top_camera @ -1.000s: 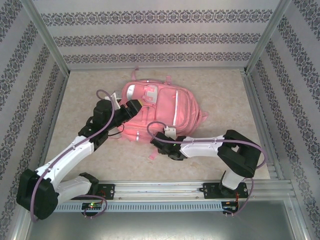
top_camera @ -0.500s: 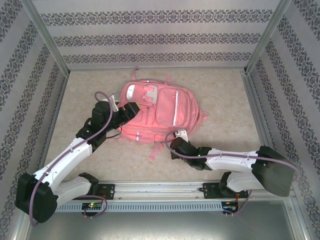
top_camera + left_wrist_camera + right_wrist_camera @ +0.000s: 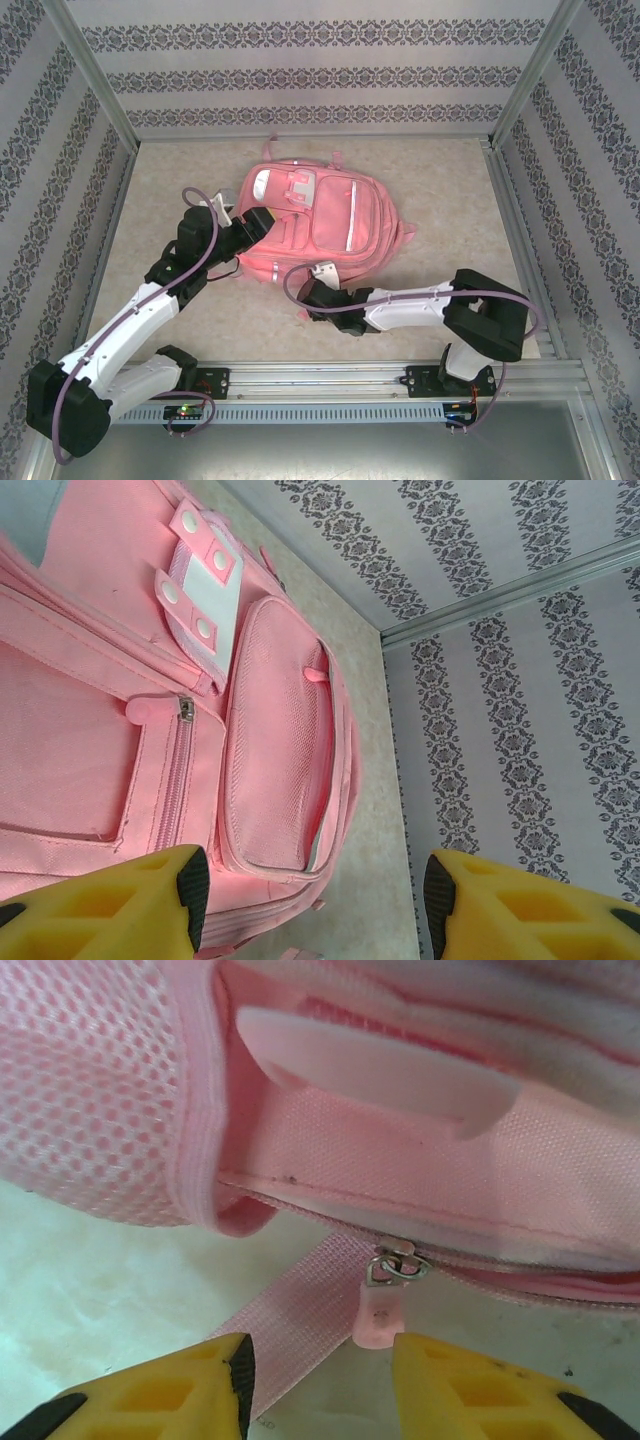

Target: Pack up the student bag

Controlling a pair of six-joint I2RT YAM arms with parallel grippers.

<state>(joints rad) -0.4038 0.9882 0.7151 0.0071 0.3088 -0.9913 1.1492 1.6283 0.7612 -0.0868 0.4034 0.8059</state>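
Observation:
The student bag (image 3: 340,215) lies flat mid-table, pink, with a white stripe and a white-grey buckle patch (image 3: 205,590). My left gripper (image 3: 262,222) hovers at its left edge. In the left wrist view that gripper (image 3: 315,895) is open and empty, above a front pocket (image 3: 270,760). My right gripper (image 3: 312,290) sits at the bag's near edge. In the right wrist view it (image 3: 320,1380) is open, with a pink strap (image 3: 290,1330) running between the fingers. A pink zip pull (image 3: 380,1320) hangs from its metal slider (image 3: 398,1263), just at the right fingertip (image 3: 440,1360).
Patterned walls and aluminium posts (image 3: 95,75) enclose the beige table (image 3: 460,190). A metal rail (image 3: 330,378) with both arm bases runs along the near edge. Open table lies right of and behind the bag.
My right gripper swung right along the bag's near edge with the arm stretched out, then came back left to the edge. The left arm shifted slightly. The bag stayed put.

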